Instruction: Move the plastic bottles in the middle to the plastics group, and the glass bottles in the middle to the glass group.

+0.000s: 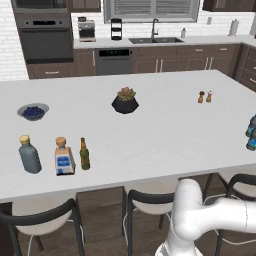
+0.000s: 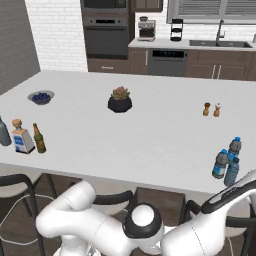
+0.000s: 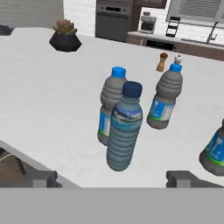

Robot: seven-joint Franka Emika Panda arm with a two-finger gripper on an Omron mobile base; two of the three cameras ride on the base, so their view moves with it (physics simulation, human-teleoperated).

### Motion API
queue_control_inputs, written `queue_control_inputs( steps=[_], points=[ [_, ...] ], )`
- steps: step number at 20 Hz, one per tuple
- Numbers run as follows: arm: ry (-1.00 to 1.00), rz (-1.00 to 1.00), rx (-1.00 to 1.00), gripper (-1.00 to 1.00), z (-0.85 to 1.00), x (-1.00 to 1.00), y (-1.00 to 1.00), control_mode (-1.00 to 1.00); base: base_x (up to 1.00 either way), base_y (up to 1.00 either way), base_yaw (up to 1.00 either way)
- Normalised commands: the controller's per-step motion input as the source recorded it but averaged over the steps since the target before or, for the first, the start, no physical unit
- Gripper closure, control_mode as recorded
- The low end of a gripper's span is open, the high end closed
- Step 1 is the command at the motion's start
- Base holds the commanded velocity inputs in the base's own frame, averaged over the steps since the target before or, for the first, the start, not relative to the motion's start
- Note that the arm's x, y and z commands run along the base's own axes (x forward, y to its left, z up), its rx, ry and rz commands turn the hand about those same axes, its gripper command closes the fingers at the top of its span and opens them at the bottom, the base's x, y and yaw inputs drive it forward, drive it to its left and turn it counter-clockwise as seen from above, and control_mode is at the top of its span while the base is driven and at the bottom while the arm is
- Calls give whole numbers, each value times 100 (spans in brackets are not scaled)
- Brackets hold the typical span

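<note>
Several small blue-tinted plastic bottles with blue caps form the plastics group (image 2: 227, 160) near the counter's right front edge; its left edge shows in the left base view (image 1: 251, 132). In the hand view my gripper (image 3: 112, 177) is open, and the nearest bottle (image 3: 124, 127) stands upright just beyond its fingertips (image 3: 41, 177), untouched. Another bottle (image 3: 111, 105) stands close behind it, and a third (image 3: 166, 98) to the right. Which ones came from the middle I cannot tell. The slim olive-green glass bottle (image 1: 84, 155) stands beside the glass group: a squarish clear bottle (image 1: 64, 157) and a grey bottle (image 1: 30, 155).
A potted succulent (image 1: 125, 101) sits mid-counter, a bowl of blueberries (image 1: 33, 111) at the left, two small shakers (image 1: 205, 97) toward the right. Dark stools (image 1: 150, 200) stand under the counter's front edge (image 1: 125, 182). Oven, sink and cabinets line the far wall.
</note>
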Motion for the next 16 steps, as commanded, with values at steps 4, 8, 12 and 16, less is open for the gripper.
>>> queue_control_inputs(
  steps=[4,8,12,16],
  points=[
    [0,-21,-13,-100,9,-84,53,-100,0,0,0],
    [0,-10,-22,-100,33,-55,76,-100,0,0,0],
    [5,-1,-20,-100,31,-37,95,-100,0,0,0],
    [10,0,-22,-100,20,-23,100,-100,0,0,0]
  ],
)
